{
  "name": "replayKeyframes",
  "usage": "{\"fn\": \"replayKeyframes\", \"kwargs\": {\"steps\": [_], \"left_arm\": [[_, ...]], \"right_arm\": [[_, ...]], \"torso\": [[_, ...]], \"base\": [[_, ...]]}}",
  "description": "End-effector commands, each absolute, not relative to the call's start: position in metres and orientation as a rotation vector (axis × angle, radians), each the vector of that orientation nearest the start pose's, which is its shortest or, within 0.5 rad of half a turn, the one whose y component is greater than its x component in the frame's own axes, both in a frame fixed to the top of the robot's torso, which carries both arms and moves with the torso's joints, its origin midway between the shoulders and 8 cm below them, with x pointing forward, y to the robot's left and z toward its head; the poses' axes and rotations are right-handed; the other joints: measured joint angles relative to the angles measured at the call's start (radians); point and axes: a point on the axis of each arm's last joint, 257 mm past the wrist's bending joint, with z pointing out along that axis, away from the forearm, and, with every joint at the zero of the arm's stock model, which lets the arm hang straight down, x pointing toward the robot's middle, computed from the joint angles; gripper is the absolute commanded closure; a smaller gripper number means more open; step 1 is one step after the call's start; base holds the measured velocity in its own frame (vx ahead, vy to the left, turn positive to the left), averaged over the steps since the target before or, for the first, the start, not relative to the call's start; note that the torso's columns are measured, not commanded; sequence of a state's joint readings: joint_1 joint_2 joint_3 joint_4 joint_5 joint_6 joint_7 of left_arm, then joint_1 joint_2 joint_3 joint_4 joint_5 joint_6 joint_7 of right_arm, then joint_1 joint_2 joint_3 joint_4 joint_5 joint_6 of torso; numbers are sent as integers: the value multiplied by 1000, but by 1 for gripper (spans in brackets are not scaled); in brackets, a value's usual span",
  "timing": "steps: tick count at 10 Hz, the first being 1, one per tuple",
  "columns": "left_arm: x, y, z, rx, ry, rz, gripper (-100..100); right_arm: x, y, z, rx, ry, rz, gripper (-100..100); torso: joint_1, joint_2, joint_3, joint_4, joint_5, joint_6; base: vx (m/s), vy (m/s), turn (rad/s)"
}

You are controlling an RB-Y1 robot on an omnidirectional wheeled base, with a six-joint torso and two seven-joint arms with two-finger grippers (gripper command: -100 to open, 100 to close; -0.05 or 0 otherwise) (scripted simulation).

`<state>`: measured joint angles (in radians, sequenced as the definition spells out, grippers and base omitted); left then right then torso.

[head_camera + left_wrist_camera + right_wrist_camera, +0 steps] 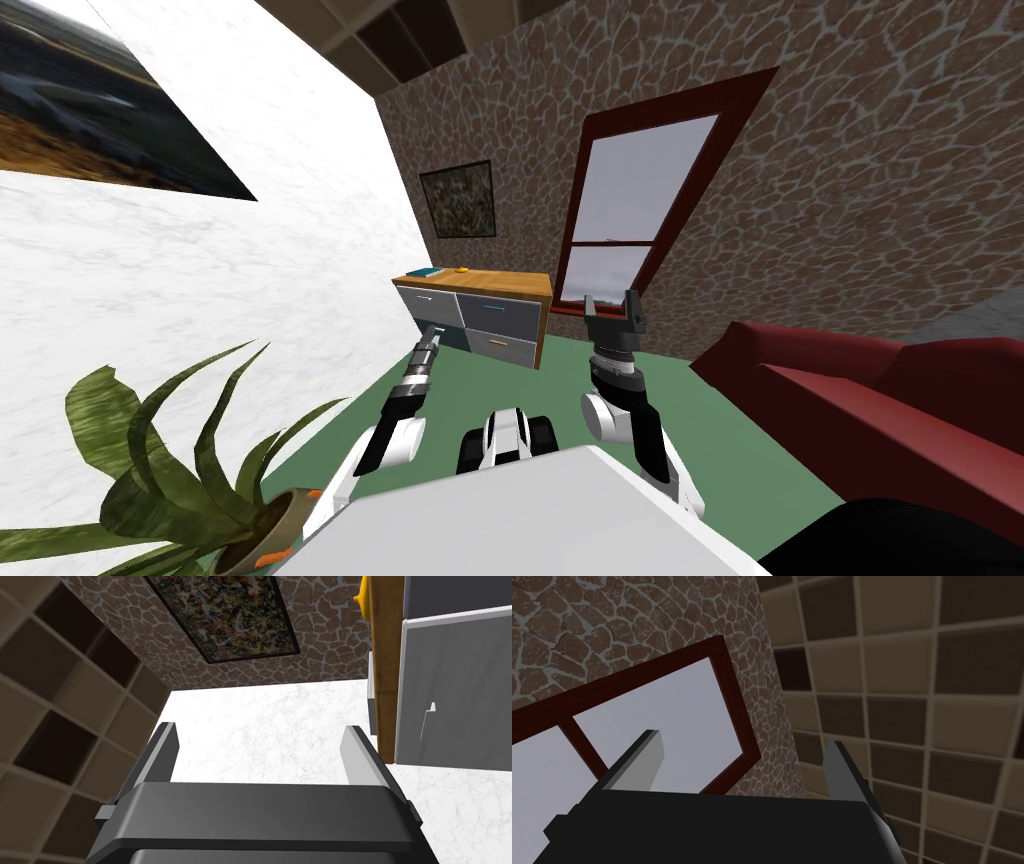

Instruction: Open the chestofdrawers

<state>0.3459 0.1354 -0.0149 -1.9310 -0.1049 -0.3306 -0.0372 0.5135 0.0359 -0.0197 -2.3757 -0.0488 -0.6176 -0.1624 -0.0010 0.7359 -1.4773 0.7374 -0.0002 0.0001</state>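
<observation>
Two grippers, both with fingers spread wide and holding nothing. Left gripper stretched forward and low, its tip still well short of the chest of drawers. Seen along that hand, a grey drawer front and the chest's wooden edge farther off, past the outer side of one finger, not between the two. Small yellow thing and teal book on the chest's top, beyond the hand. Right gripper raised upright, well apart from the chest.
</observation>
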Motion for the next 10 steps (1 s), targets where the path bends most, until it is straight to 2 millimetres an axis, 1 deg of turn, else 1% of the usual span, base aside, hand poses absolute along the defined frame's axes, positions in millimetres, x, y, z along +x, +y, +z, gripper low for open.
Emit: {"fn": "replayKeyframes", "kwargs": {"steps": [1,2,6,10], "left_arm": [[449,257,-150,-786,1130,-1118,-100],[456,253,-163,-798,1164,-1112,-100],[469,244,-193,-821,1239,-1096,-100],[481,237,-226,-839,1331,-1067,-100]], "right_arm": [[296,-288,81,585,374,1499,0],[296,-288,81,585,374,1499,0],[296,-288,81,585,374,1499,0],[296,-288,81,585,374,1499,0]], "torso": [[-1,-3,-2,-1,0,0],[2,1,0,0,0,0],[1,3,2,1,0,0],[1,2,1,1,0,0]], "base": [[154,-52,-78],[122,-50,-85],[109,-47,-73],[105,-40,-76]]}}
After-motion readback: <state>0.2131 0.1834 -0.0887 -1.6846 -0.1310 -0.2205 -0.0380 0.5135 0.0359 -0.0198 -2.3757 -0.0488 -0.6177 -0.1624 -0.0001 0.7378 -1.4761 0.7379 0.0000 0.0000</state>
